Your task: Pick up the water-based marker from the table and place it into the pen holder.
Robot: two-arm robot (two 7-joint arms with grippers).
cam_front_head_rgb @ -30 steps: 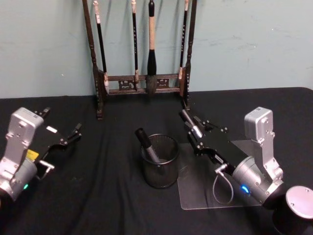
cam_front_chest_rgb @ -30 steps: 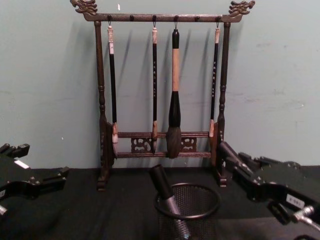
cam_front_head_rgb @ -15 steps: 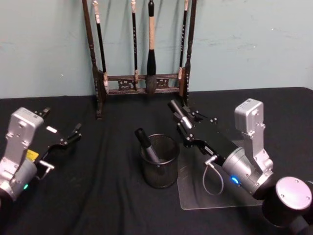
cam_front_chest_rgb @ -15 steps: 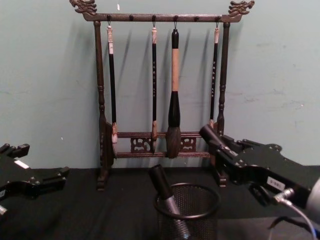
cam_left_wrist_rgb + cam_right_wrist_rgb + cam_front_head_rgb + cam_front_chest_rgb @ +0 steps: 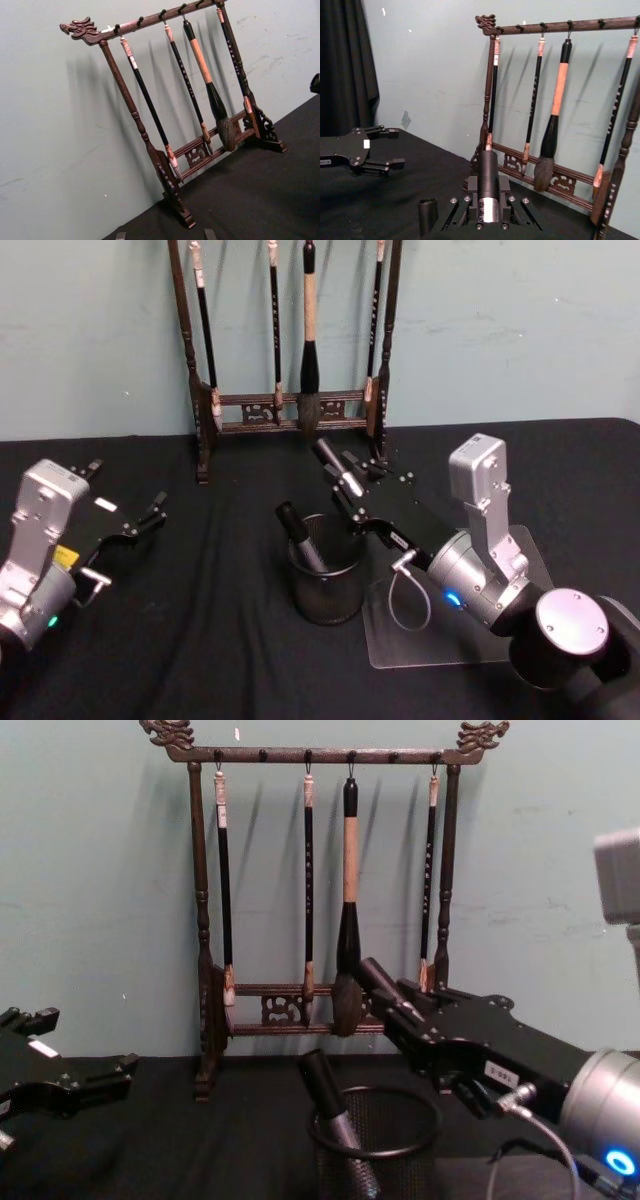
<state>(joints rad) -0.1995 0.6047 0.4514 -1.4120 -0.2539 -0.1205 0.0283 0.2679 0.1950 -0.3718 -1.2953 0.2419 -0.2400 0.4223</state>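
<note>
A table point(image 5: 200, 640) under black cloth is seen against a pale green wall. At its far edge a tall dark brush rack point(image 5: 320, 755) is set, with four brushes hung from it. The right gripper point(image 5: 347, 480) is held in the air near the pen holder point(image 5: 330, 600), above the level of the rim and towards its far right side. Its fingers are clamped on the water-based marker point(image 5: 488, 185), a dark barrel with a silver band, which is tilted towards the rack and kept apart from the holder. The left gripper point(image 5: 125, 490) is parked at the left over the table, with its fingers spread apart. A clear sheet point(image 5: 450, 640) is laid flat just right of the holder. A second marker point(image 5: 330, 1105) is leaned inside the holder, its cap raised above the rim.
</note>
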